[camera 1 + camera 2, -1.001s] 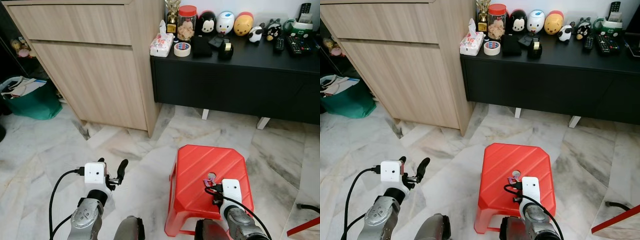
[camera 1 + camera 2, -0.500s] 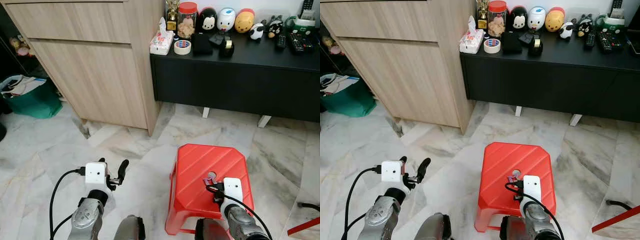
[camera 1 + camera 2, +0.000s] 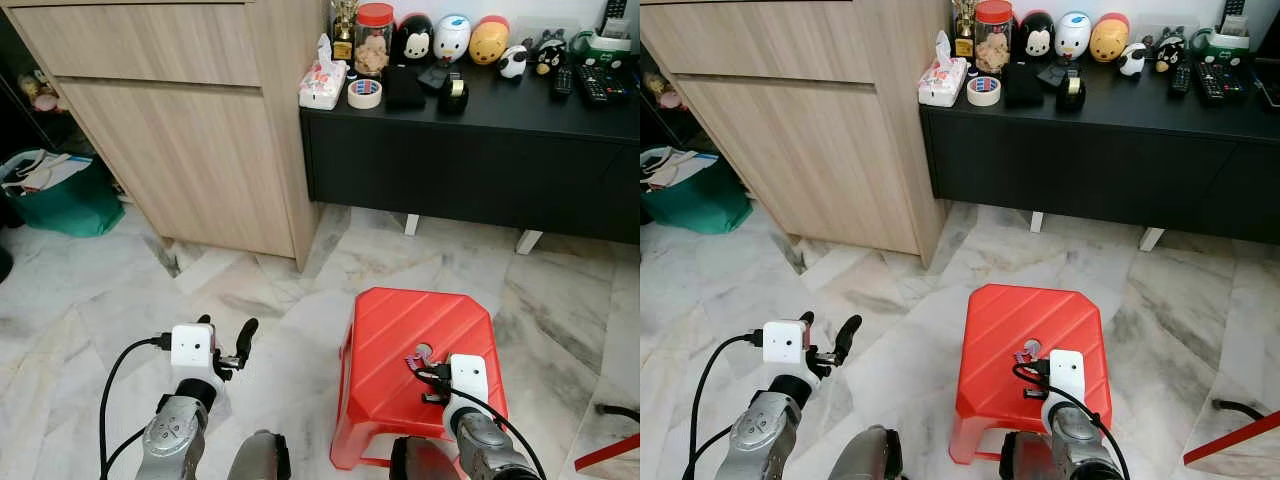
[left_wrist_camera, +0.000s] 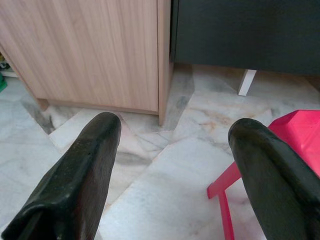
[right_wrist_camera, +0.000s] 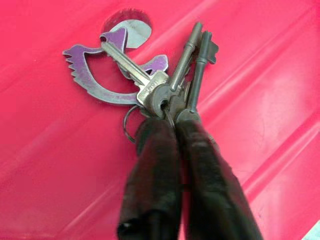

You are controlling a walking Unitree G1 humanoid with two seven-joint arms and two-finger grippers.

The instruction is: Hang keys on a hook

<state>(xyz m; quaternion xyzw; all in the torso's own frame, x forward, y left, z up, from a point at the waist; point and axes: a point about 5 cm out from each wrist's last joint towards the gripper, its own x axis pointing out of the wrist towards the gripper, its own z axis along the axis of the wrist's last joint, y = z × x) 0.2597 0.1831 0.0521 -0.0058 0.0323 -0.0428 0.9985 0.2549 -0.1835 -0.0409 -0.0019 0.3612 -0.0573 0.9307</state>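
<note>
A bunch of silver keys (image 5: 172,85) with a purple bird-shaped fob (image 5: 95,75) rests on the top of a red plastic stool (image 3: 400,340). My right gripper (image 5: 172,122) is shut on the key ring, its black fingers (image 5: 155,165) pinched together just above the stool's top. In the left eye view the keys (image 3: 416,361) sit beside the stool's centre hole, in front of my right wrist. My left gripper (image 3: 226,340) hangs open over the marble floor, left of the stool. In the left wrist view its two fingers (image 4: 85,170) stand wide apart.
A wooden cabinet (image 3: 180,120) stands at the back left. Beside it, a low black sideboard (image 3: 470,160) carries tape, tissues, a jar and toy figures. A green bag (image 3: 55,195) sits at far left. A red object (image 3: 610,450) and a black cable lie at bottom right.
The camera shifted slightly. My right gripper has edged a little with the keys pinched in it; the left arm has stayed still.
</note>
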